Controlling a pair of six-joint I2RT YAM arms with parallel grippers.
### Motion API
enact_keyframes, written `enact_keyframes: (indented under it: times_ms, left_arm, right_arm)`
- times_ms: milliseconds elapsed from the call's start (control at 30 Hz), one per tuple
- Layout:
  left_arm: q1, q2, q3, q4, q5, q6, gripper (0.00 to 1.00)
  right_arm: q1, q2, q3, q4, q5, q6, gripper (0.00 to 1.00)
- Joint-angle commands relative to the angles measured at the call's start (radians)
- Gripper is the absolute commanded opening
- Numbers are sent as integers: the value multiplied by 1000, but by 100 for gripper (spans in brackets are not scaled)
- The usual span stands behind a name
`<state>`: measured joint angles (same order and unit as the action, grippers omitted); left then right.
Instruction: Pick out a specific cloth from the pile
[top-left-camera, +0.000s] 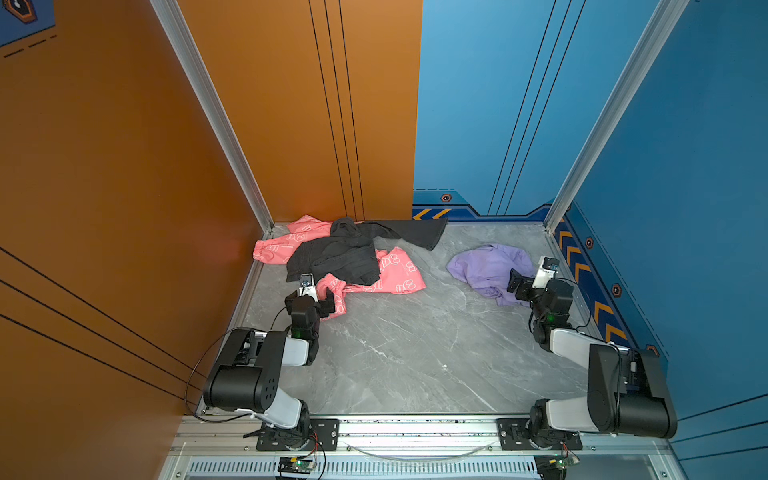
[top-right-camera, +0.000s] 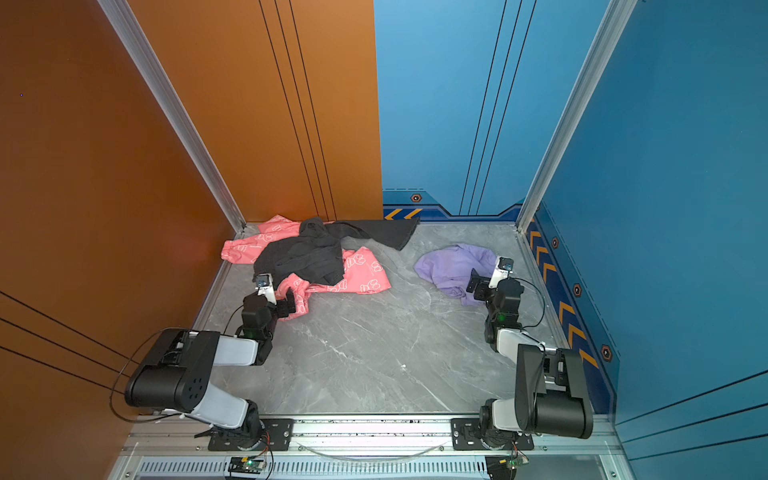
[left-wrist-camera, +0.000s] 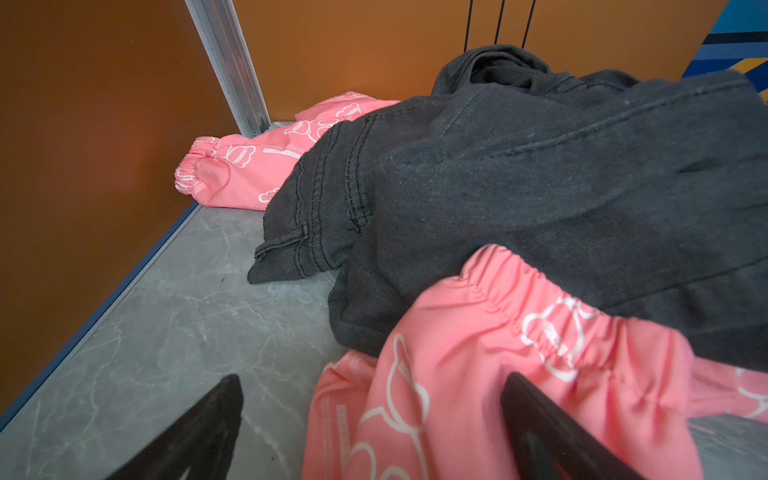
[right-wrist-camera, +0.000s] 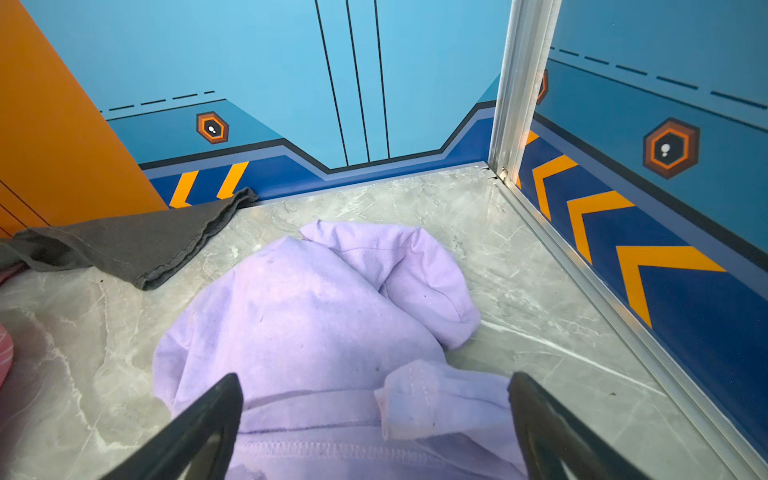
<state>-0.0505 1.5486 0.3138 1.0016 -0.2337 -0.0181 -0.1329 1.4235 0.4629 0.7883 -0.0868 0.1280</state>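
Walled work cell with grey marble-patterned table (top-left-camera: 415, 353), seen in both top views: it contains the pile (top-left-camera: 340, 257) at the far left corner, a black garment (top-left-camera: 332, 253) lying across a coral-pink garment (top-left-camera: 399, 274), and, well apart near the right wall, the cloth (top-left-camera: 486, 268), a crumpled lavender lump. Its longer extent runs across the table from the middle toward the right wall, with a narrower fold trailing toward the near side. In the top views the right gripper (top-left-camera: 517, 286) covers that near fold; in the right wrist view the stitched hem is cut off by the frame edge. Both pincers stand wide and hold nothing: the right one straddles the cloth's hem, the left gripper (top-left-camera: 311, 299) straddles the pink garment's near cuff; contact cannot be judged
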Motion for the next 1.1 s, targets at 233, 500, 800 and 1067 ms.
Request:
enact_keyframes:
  times_ms: [233, 500, 800, 1067]
  left_arm:
    - [11, 16, -4, 58, 4, 10, 98]
    - [5, 17, -2, 57, -80, -13, 98]
    - [-19, 19, 2, 57, -88, 15, 98]
    - [-35, 21, 4, 58, -115, 23, 98]
  right_arm:
    - [2, 119, 26, 193, -93, 54, 100]
    - [21, -38, 51, -91, -2, -68, 100]
    - [39, -152, -2, -250, -11, -48, 100]
    - [95, -14, -115, 54, 7, -59, 100]
